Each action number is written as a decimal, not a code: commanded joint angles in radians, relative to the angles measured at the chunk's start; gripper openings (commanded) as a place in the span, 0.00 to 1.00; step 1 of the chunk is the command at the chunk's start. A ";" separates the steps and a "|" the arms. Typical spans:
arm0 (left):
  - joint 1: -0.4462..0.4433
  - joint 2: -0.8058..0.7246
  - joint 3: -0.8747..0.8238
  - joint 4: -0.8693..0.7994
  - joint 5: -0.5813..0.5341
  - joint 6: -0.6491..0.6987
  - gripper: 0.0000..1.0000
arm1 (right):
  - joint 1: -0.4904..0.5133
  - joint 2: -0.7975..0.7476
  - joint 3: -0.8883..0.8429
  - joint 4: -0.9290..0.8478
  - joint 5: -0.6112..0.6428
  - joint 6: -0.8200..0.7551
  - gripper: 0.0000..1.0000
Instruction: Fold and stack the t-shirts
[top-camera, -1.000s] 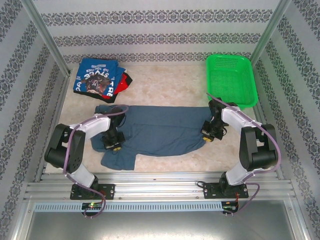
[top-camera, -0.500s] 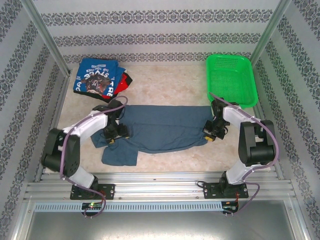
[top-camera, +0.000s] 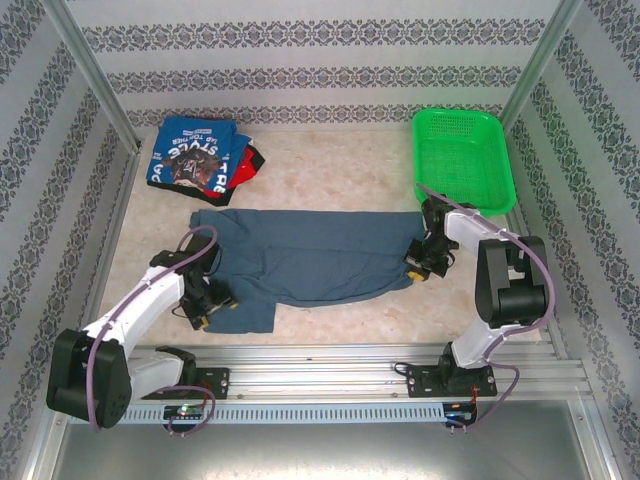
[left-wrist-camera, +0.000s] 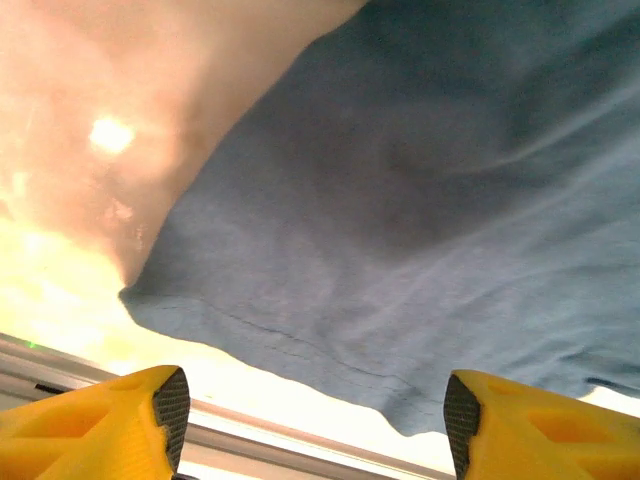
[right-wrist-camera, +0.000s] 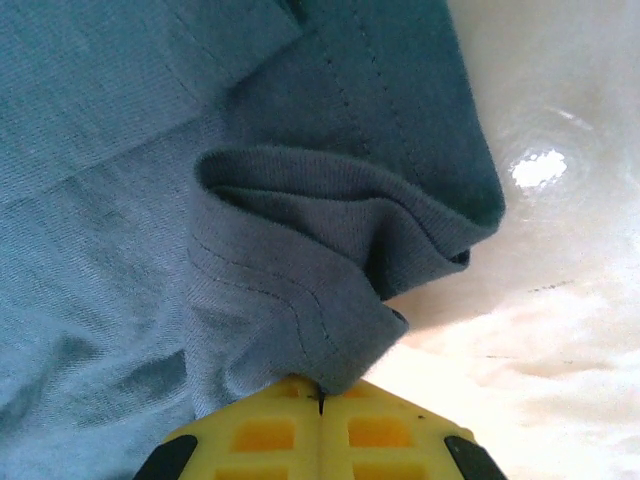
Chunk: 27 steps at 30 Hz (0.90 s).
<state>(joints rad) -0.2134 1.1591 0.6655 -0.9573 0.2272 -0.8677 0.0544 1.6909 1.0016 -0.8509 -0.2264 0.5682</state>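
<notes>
At about 11 o'clock on the bench (top-camera: 340, 175) lies a folded bright blue t-shirt (top-camera: 190, 152), with red and black cloth (top-camera: 251, 163) poking out at its right edge. Down at 7 o'clock the left pincer (top-camera: 203, 310) (left-wrist-camera: 315, 400) hangs spread wide, gripping nothing, over the near-left flap of the slate-blue t-shirt (top-camera: 320, 255) (left-wrist-camera: 400, 200) (right-wrist-camera: 150, 150). That shirt lies flat mid-bench, long axis running 9 to 3 (which end is the collar I cannot tell). At its 3 o'clock end the right pincer (top-camera: 420, 266) (right-wrist-camera: 320, 400) is pressed together, pinching a bunched hem fold. The green basket (top-camera: 505, 160) sits at 1 o'clock, its mesh floor in plain sight.
</notes>
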 joint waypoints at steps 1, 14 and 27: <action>0.023 0.019 -0.040 -0.027 -0.061 -0.058 0.64 | 0.000 0.012 0.032 -0.006 -0.011 -0.021 0.06; 0.080 -0.007 -0.143 0.053 -0.121 -0.122 0.51 | -0.002 0.018 0.034 -0.007 -0.019 -0.030 0.06; 0.109 0.105 -0.133 0.176 -0.114 -0.093 0.26 | -0.001 0.011 0.026 -0.002 -0.015 -0.021 0.06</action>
<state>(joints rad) -0.1329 1.2221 0.5503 -0.8574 0.1276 -0.9707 0.0544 1.6989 1.0210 -0.8474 -0.2340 0.5495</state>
